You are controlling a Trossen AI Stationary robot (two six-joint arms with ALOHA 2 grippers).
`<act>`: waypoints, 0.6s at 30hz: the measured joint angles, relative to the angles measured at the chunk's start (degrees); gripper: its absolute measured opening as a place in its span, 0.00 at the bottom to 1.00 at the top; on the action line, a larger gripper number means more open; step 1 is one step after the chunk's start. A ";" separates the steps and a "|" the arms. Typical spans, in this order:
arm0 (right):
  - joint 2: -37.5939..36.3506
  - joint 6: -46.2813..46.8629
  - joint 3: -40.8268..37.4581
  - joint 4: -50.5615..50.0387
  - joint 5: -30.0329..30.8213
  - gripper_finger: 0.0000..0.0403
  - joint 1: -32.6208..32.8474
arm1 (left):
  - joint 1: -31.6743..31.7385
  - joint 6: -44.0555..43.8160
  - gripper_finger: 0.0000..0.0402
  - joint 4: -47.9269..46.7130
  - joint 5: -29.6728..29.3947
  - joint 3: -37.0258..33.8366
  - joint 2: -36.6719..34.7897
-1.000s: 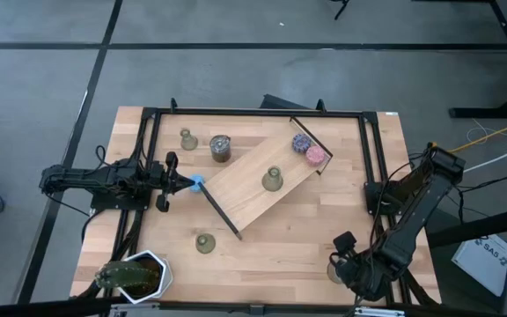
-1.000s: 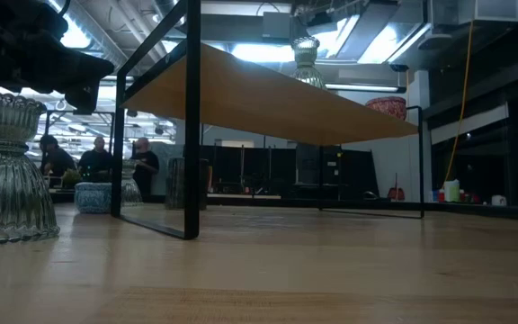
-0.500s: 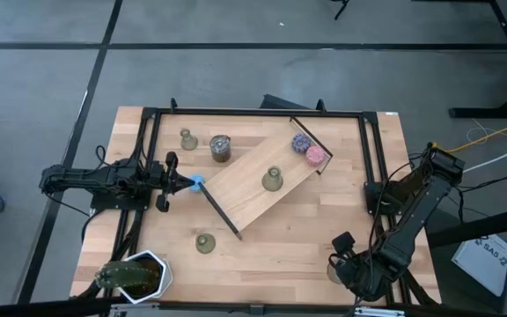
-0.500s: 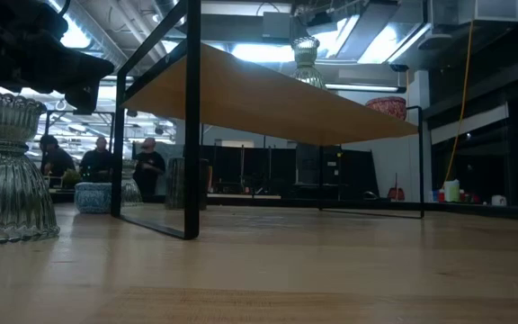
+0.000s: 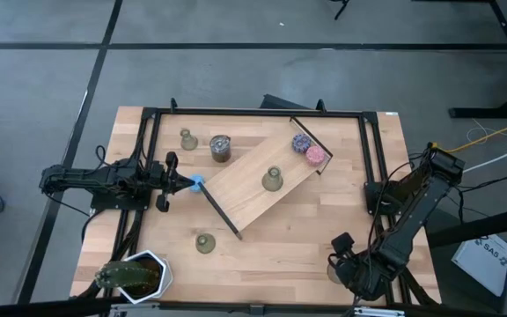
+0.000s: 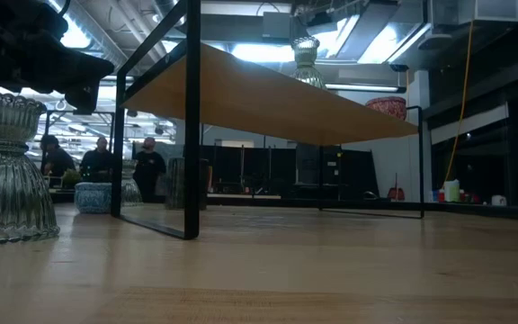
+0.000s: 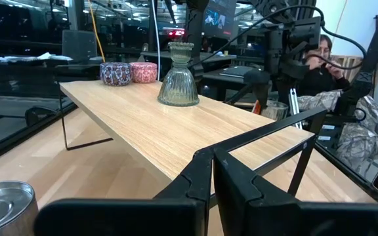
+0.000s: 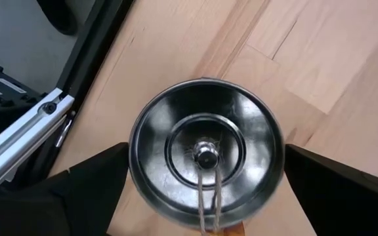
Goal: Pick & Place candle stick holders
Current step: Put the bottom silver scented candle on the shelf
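Silver fills your right gripper's [image 8: 205, 196] view: its fingers stand apart on either side of a round tin [image 8: 205, 154], not a candle holder. Holders sit on the shelf [image 5: 252, 188] board [image 5: 273, 180], at the far left [image 5: 187, 138] and near front [image 5: 205, 243]. The left gripper [image 5: 176, 182] waits by the shelf corner; its fingers are shut. No holder is gripped yet, so steer toward one. The right arm has edged lower since a second ago.

Three holders [image 5: 272, 180], seemingly four tins [image 5: 220, 147]
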 joint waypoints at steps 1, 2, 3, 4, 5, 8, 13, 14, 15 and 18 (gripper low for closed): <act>0.00 0.02 -0.41 0.53 0.00 0.99 0.00 | -0.01 0.01 0.03 0.00 0.00 0.00 0.00; 0.00 0.02 -0.84 0.95 -0.13 0.99 0.00 | 0.00 -0.01 0.03 0.00 -0.01 -0.01 0.00; 0.00 0.02 -1.18 1.22 -0.25 0.99 0.00 | -0.01 -0.01 0.03 0.00 0.00 -0.02 0.00; 0.00 0.02 -1.45 1.34 -0.26 0.99 0.00 | 0.01 -0.01 0.03 0.00 -0.02 -0.02 0.00; 0.00 0.02 -1.59 1.34 -0.26 0.99 0.00 | 0.01 -0.01 0.03 0.00 0.00 0.00 0.00; -0.02 0.00 -2.13 1.94 -0.14 0.99 0.00 | 0.00 0.00 0.03 0.00 -0.01 -0.02 0.00; -0.02 0.00 -3.03 3.51 0.03 0.99 0.00 | -0.01 0.00 0.03 0.00 0.00 0.00 0.00; -0.02 0.00 -3.03 3.62 0.11 0.99 0.00 | -0.01 -0.01 0.03 0.00 0.00 0.00 0.00; -0.02 -0.02 -3.03 3.83 0.39 0.99 0.00 | -0.01 0.01 0.03 0.00 -0.02 0.00 0.00; -0.02 -0.02 -3.03 4.26 0.66 0.99 0.00 | -0.01 0.01 0.03 0.00 -0.02 -0.02 0.00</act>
